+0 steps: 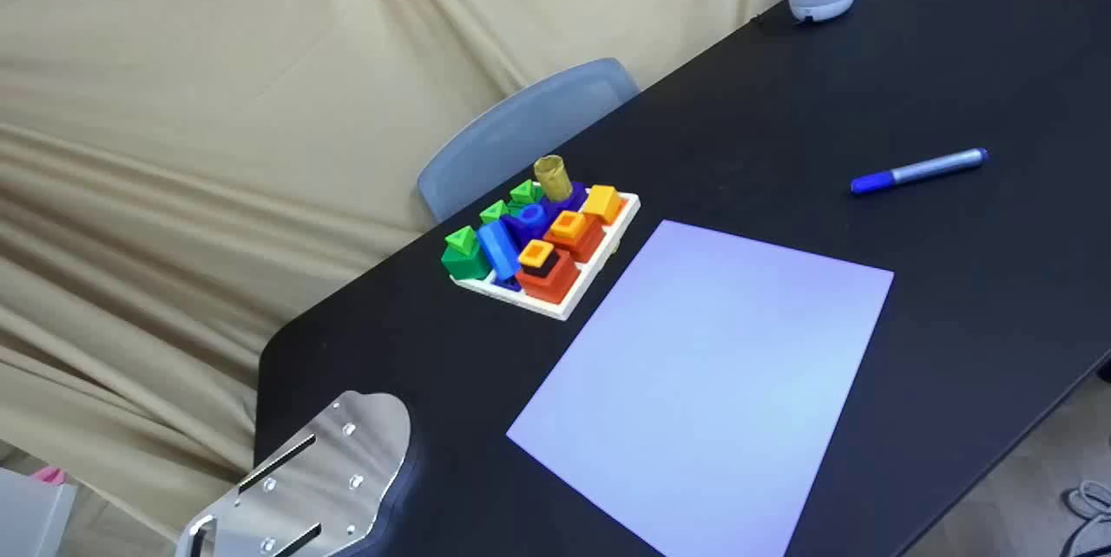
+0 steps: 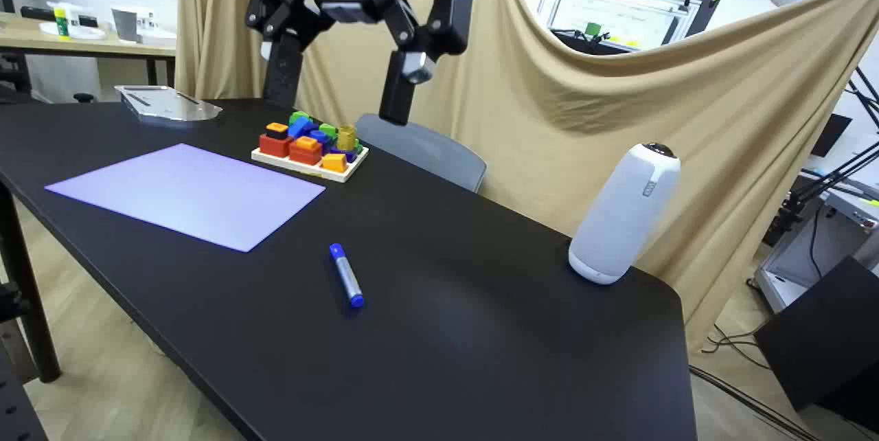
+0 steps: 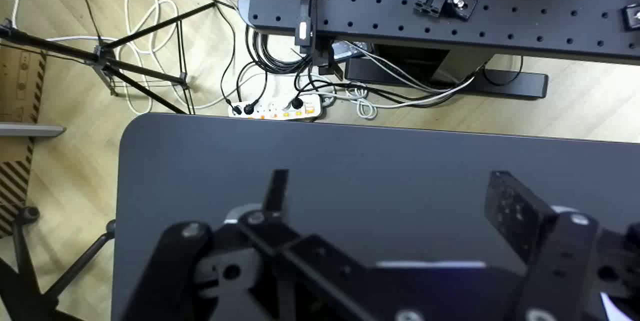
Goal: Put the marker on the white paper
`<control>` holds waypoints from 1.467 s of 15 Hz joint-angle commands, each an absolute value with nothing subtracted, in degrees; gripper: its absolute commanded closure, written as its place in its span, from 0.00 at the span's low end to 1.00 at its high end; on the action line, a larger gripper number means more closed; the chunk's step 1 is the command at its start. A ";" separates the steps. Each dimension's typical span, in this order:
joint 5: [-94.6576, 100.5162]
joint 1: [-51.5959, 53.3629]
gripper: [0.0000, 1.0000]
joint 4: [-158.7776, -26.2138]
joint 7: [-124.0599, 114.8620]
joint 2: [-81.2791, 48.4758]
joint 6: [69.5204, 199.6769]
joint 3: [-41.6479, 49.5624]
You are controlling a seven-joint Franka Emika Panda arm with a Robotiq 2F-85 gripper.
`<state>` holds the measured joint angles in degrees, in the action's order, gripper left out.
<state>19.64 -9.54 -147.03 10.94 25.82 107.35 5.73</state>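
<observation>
Gripper [image 2: 337,106]: hangs well above the dark tabletop [image 2: 481,345]; fingers [image 2: 397,94] spread wide, nothing held between them.
Marker [image 2: 347,276]: lies flat on the tabletop, near the white paper [image 2: 193,195] but off it and not touching.
Bearing, gripper to marker: downward — in an exterior view the marker sits almost directly below the gap between the fingertips. Offset in depth cannot be read, and the marker cannot be made out in the wrist view.
Marker long axis: oblique to the nearest paper edge, the longer blue end nearer the paper in both exterior views.
Next move (judged): lower the gripper to the marker; turn the fingers to close across the barrel, not along it.
Caution (judged): a round barrel may roll if one finger makes contact first.
Marker form: slim cylinder, smooth silver-grey barrel, blue at both ends.
Paper surface: flat plain rectangle, pale lavender-white, smooth in appearance.
Finger pad [image 3: 515,216]: flat black face, speckled in the wrist view.
Block tray [image 1: 587,276]: white, shallow, beside the paper — bears glossy, plastic-looking blocks [image 1: 573,232] in orange, blue and green.
Curtain [image 1: 260,62]: beige cloth, hanging in soft folds.
</observation>
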 commanded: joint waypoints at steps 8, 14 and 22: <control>19.91 -8.65 0.00 -146.91 10.68 25.86 107.07 6.51; 20.08 -8.55 0.00 -146.98 11.30 25.48 109.00 6.87; 24.14 -4.55 0.00 -147.19 31.72 17.55 126.90 8.26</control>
<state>22.29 -6.40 -147.12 26.61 20.57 121.95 7.49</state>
